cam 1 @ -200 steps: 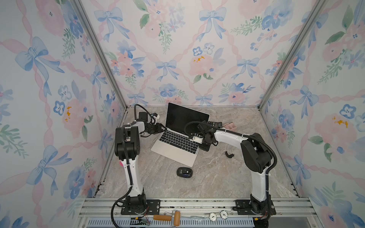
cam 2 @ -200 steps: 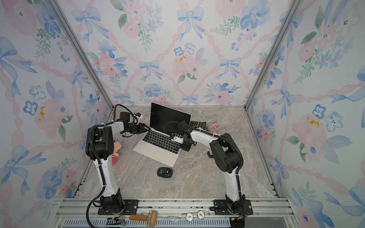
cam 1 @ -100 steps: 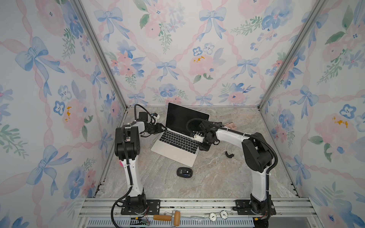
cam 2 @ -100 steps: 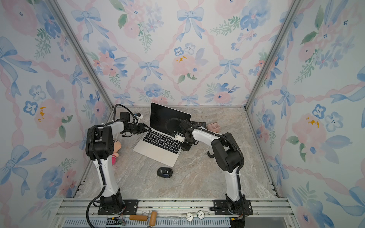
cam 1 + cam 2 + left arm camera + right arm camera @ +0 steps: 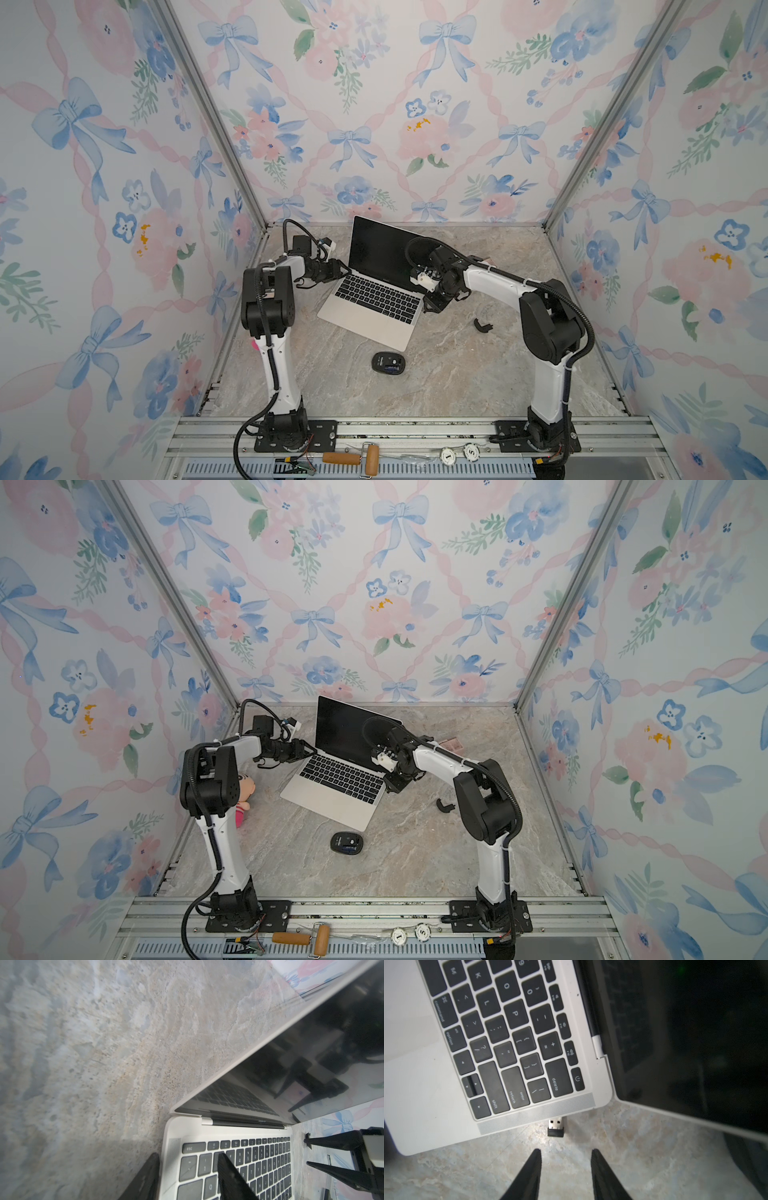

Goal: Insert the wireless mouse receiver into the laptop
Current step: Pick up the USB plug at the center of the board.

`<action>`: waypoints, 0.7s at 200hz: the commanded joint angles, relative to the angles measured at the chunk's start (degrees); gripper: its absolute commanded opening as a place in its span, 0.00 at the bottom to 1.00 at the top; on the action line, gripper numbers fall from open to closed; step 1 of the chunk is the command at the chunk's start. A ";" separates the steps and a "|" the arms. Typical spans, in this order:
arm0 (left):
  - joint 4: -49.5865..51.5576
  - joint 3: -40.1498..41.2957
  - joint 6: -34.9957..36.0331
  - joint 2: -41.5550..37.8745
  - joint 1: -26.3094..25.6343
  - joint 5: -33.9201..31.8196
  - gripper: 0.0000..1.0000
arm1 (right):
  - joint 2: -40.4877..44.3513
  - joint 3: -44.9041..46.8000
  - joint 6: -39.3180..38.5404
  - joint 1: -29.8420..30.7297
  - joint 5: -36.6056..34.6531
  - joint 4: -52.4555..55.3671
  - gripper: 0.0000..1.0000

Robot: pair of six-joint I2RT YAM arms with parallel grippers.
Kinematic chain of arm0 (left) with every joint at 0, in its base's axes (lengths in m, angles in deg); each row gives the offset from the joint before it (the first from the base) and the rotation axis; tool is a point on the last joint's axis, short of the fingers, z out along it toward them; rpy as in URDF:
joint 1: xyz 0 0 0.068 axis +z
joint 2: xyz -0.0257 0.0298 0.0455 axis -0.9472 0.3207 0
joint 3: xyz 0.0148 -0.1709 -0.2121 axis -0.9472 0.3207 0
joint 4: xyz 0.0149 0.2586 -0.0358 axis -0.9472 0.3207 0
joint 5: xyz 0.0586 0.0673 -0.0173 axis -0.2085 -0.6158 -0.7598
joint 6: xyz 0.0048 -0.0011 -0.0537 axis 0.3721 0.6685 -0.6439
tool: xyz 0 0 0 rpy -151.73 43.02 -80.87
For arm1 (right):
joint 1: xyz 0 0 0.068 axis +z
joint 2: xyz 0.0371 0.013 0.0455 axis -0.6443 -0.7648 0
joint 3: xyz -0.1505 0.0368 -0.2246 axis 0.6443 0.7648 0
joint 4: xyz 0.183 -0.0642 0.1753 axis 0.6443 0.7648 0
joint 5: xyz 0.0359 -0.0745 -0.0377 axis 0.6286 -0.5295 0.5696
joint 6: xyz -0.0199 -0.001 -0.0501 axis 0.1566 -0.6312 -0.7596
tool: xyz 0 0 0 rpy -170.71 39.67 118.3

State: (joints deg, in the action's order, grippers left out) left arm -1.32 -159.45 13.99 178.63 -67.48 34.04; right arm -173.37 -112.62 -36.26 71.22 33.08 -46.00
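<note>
So the marble-look tabletop (image 5: 457, 374) takes up the whole floor of the booth, and the laptop (image 5: 365, 328) sits open toward the back of it, turned at an angle, with a dark screen, black keys and a pale silvery base. The left gripper (image 5: 344, 271) is right at the laptop's rear corner on the esc-key side. In the left wrist view its fingers (image 5: 228, 1176) are spread apart, one over the number-row keys and the other off past the edge of the base, so that corner sits between them. I honestly can't tell if they're actually squeezing it or just sitting there. The right gripper (image 5: 432, 307) points down at the tabletop just off the opposite side of the laptop, near the power key. In its wrist view the gripper (image 5: 565, 1150) is spread with nothing but bare marble between the tips. A pinkish doll (image 5: 243, 802) peeks out from behind the left arm in a top view. The black oval mouse (image 5: 388, 363) lies on its own in front of the laptop, well apart from both grippers, and a small curved black cover piece (image 5: 482, 326) lies off beside the right arm. Tiniest of all, the wireless mouse receiver (image 5: 556, 1127) is down on the tabletop just ahead of the right gripper's tips. Its metal plug is aimed at the laptop's side edge and right up against it. Whether it's in a port, I can't make out.
</note>
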 commanded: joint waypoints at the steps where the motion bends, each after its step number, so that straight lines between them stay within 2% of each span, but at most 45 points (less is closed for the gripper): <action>1: 9.44 3.41 -0.94 2.05 -1.44 -3.48 0.49 | -2.26 -1.75 1.28 1.53 -1.87 2.18 0.42; 72: 9.50 3.48 -0.94 1.66 -1.36 -3.38 0.49 | -4.66 -3.01 1.19 2.93 -4.48 1.46 0.39; 122: 9.48 3.39 -0.96 1.65 -1.35 -3.30 0.49 | -5.91 -3.18 0.61 3.84 -5.79 1.80 0.35; 140: 9.46 3.39 -0.96 1.57 -1.35 -3.30 0.49 | -6.59 -3.70 0.13 3.98 -6.13 2.76 0.30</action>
State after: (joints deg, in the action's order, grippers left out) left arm -1.30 -159.10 13.97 178.23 -67.59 33.42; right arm -177.64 -114.72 -36.02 74.44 27.90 -45.48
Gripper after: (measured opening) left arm 0.492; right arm 0.325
